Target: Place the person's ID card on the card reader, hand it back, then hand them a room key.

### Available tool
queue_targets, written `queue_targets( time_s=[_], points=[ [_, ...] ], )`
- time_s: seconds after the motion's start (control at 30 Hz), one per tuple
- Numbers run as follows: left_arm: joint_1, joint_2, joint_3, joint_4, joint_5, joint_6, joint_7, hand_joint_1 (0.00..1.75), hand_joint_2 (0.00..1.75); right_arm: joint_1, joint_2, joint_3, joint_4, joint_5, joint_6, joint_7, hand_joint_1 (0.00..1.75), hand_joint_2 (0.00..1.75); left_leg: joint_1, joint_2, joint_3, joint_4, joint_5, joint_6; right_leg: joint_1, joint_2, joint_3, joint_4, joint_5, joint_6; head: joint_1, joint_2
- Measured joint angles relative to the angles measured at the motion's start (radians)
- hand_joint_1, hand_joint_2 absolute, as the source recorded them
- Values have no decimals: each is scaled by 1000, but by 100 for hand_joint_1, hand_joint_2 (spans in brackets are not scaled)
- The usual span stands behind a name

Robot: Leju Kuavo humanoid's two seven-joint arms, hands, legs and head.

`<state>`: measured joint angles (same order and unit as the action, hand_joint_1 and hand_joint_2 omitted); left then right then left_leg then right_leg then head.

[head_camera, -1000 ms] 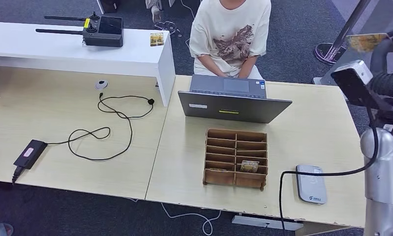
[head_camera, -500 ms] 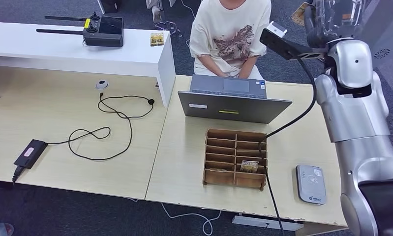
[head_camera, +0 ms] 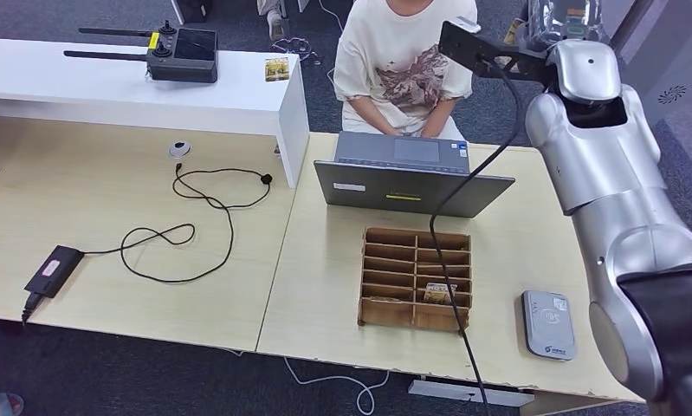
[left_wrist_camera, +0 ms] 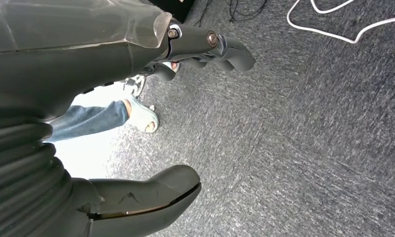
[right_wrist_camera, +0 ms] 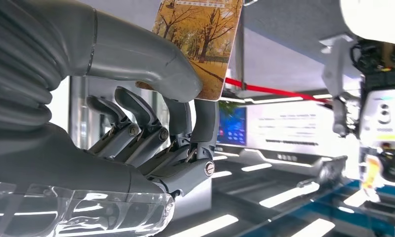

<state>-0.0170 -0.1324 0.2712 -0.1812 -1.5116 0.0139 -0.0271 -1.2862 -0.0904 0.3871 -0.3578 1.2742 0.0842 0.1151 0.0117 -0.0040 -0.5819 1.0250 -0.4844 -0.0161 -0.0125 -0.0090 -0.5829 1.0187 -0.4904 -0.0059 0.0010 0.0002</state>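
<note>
A: Card (right_wrist_camera: 199, 44) status?
B: The right hand (right_wrist_camera: 151, 123) pinched it between thumb and fingers (right_wrist_camera: 205, 123); within a second the arm had swung from the frame's right edge to upper right, toward the person (head_camera: 405, 65).
A: Left hand (left_wrist_camera: 136, 98)?
B: Released, holding nothing. Card reader (head_camera: 547, 324) sat lower right on the surface (head_camera: 533, 234), so this looked like the hand-back.

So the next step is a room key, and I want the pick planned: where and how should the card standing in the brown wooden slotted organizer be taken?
Pinch the card by its exposed top edge, coming straight down from above. It stands in a narrow slot of the brown wooden slotted organizer, so the dividers block its faces and sides.
</note>
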Motion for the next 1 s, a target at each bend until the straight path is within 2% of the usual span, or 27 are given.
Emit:
queue_targets(
  time_s=[0.6,1.0],
  points=[
    [2,0,0,0,0,1,-2,0,175,-19,0,-30,41,-10,24,10,175,175,0,1,0,0,0,0,0,1,0,0,0,0,0,0],
    [3,1,0,0,0,1,-9,0,175,-19,0,-40,51,-10,43,-22,175,175,0,1,1,0,0,0,0,1,0,0,0,0,0,0]
  ],
)
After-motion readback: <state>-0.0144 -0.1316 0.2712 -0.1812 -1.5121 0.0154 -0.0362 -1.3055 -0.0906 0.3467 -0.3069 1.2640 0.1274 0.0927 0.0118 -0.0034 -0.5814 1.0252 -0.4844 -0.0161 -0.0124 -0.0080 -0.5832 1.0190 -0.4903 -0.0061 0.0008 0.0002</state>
